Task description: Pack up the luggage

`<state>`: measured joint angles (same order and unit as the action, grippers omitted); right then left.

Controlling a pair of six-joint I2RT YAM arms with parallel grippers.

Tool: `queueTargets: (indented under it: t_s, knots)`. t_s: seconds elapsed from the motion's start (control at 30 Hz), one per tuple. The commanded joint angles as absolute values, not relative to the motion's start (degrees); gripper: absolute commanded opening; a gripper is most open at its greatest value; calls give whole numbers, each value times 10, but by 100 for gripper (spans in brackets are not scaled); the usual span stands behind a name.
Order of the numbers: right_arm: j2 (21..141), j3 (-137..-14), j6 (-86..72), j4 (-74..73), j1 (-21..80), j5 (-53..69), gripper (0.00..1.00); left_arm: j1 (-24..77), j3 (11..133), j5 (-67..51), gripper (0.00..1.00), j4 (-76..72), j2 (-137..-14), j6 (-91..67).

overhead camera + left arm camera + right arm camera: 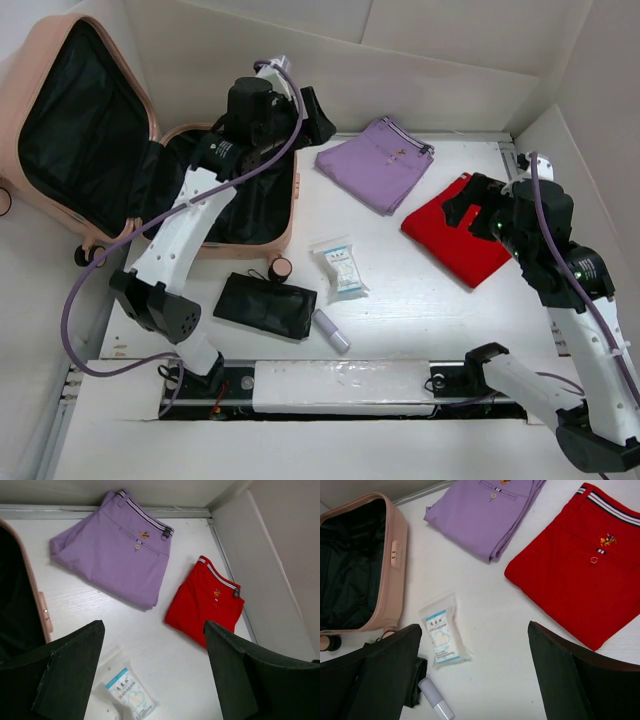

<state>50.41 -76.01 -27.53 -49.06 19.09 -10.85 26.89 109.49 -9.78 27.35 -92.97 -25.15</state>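
Observation:
The peach-pink luggage (245, 245) lies open at the left of the table, its black lining showing and its lid leaning back. My left gripper (316, 120) hangs open above the luggage's far right corner and holds nothing. In the left wrist view its fingertips frame bare table (154, 625), with the luggage's rim (36, 597) at the left. Over the red shorts, my right gripper (460, 205) stands open and empty too (475, 627). In the right wrist view the luggage (395, 565) sits at the upper left.
Folded purple shorts (377, 162) lie at the back centre and folded red shorts (460, 240) to their right. A white packet (340, 268), a flat black pouch (265, 305) and a lilac tube (331, 331) lie near the front. White walls close in the table.

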Motion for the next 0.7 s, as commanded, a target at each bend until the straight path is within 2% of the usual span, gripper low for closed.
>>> queueTargets:
  t_s: [0.0, 0.07, 0.2, 0.23, 0.3, 0.33, 0.4, 0.43, 0.47, 0.57, 0.67]
  knots:
    - [498, -761, -258, -475, 186, -124, 94, 271, 1103, -154, 77, 243, -934, -280]
    - [498, -761, -258, -475, 186, -124, 92, 271, 1069, -171, 73, 224, -934, -286]
    - [511, -761, -258, -481, 181, -124, 73, 306, 1006, -172, 66, 193, -939, -320]
    - [511, -761, -258, -481, 181, -124, 58, 306, 994, -181, 64, 185, -940, -338]
    - [511, -761, -258, -481, 176, -130, 38, 306, 969, -208, 57, 171, -947, -358]
    - [511, -761, -258, -486, 176, -130, 17, 315, 962, -208, 54, 160, -955, -366]
    - [505, -761, -258, -493, 170, -137, 4, 332, 981, -161, 47, 171, -972, -367]
    - [505, -761, -258, -493, 170, -137, 0, 341, 997, -142, 29, 184, -984, -367]
    - [505, -766, -258, -500, 170, -137, 0, 347, 1017, -128, 23, 198, -1015, -367]
    - [498, -753, -258, -500, 170, -126, 0, 352, 1063, -99, 16, 229, -1059, -386]
    - [491, -748, -264, -500, 170, -103, 3, 352, 1044, -70, 14, 239, -1050, -392]
